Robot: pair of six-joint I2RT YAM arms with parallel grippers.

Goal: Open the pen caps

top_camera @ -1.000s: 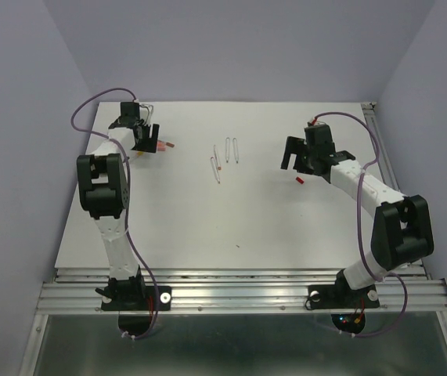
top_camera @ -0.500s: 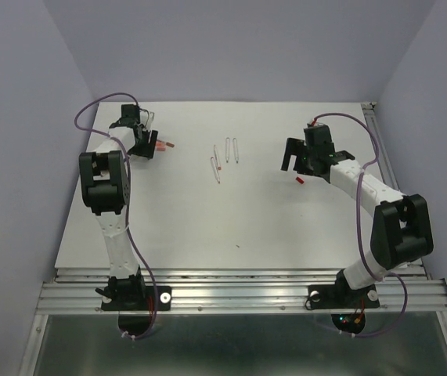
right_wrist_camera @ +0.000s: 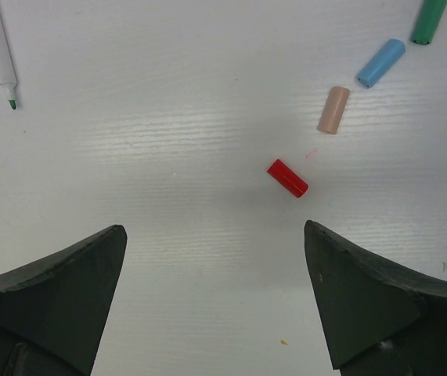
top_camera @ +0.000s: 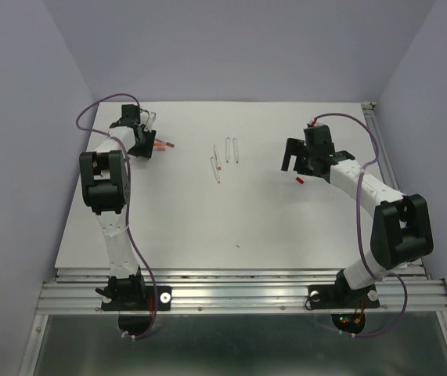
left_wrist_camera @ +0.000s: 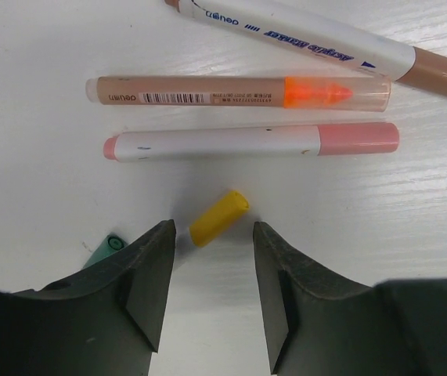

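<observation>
White desk [top_camera: 207,219]: four thin white pens [top_camera: 227,150] at upper centre, a red cap [top_camera: 298,179] to their right, capped pens [top_camera: 164,146] upper left.

I log left gripper [top_camera: 142,142] lowered slightly over the last second, wrist turned (small rotation), purple cable loop [top_camera: 90,110] nudged rightward.

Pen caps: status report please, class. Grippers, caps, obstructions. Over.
Left gripper open, straddling yellow cap, still on its pen. Right gripper open, empty, above loose red cap. Pink-capped pen beyond yellow cap, apart.
</observation>
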